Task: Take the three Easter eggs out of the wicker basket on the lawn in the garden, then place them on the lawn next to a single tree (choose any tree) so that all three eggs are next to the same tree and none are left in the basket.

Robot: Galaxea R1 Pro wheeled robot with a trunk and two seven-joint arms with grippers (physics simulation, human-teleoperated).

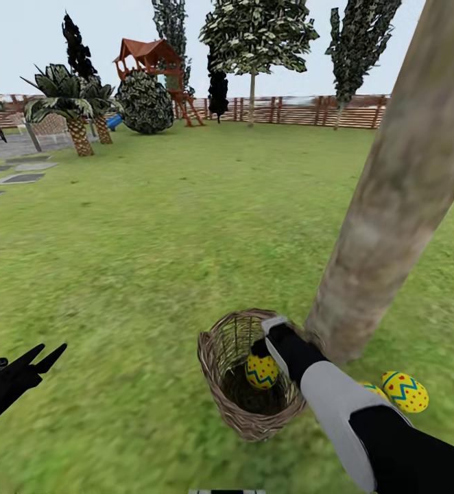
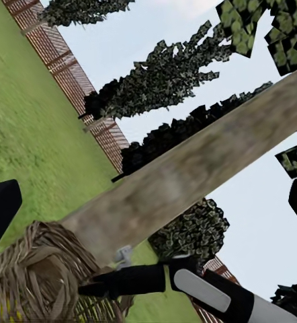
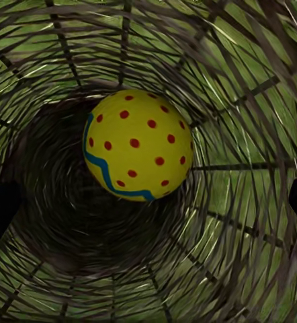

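Wicker basket (image 1: 251, 412) sat at the tree's (image 1: 391, 206) seven o'clock; right jaws, parted and empty, hung over its last egg (image 1: 261, 371).

My head looks down across the lawn (image 1: 151, 226); my right wrist peers close into the wicker basket (image 3: 256, 101); my left wrist shares basket and tree (image 2: 189, 175).

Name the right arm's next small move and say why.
Probably push the right pincer a little deeper and shut it on the last Easter egg. Its fingers sit open, one at each side of that egg inside the wicker basket; two eggs already lie by the tree.
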